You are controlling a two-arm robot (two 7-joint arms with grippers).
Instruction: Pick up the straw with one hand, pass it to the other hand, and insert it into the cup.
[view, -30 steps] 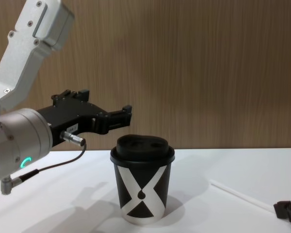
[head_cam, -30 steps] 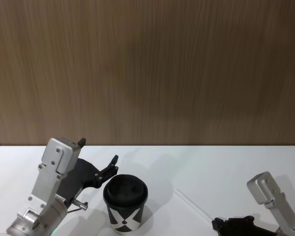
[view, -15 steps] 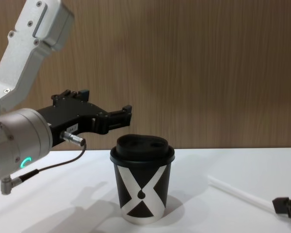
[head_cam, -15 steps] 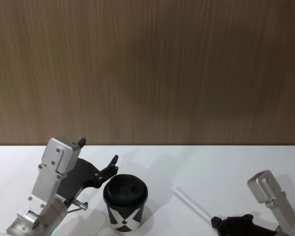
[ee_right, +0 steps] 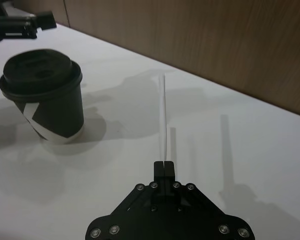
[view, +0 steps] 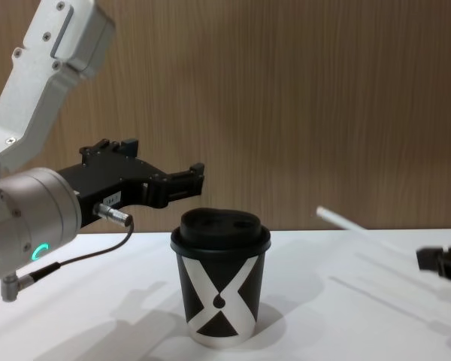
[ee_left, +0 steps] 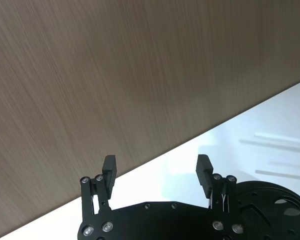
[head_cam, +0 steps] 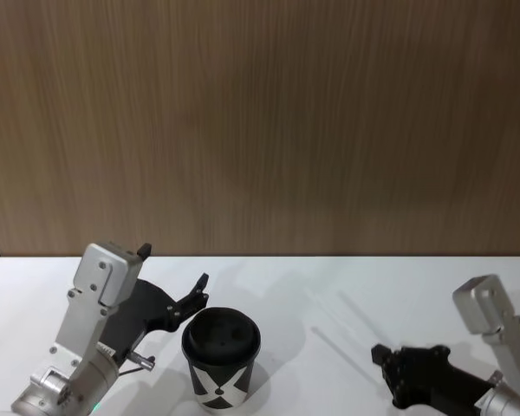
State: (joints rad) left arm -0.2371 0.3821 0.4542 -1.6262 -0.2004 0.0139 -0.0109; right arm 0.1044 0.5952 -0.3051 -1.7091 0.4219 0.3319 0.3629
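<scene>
Straw (ee_right: 162, 115) pinched at one end by right gripper (ee_right: 164, 162), clear of table (ee_right: 270, 135), right of cup (view: 222, 289); free end slants up toward cup. Left gripper (ee_left: 157, 167) spread wide, hovering above cup's left-rear.

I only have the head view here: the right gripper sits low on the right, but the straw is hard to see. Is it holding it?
Observer: Yes. In the right wrist view the right gripper is shut on one end of the straw.
Operator: Is the straw off the table?
Observer: The chest view has its free end up against the wall, about level with the top of the cup.
Operator: And the other arm?
Observer: The left wrist view has the left gripper open, nothing between its fingers.
</scene>
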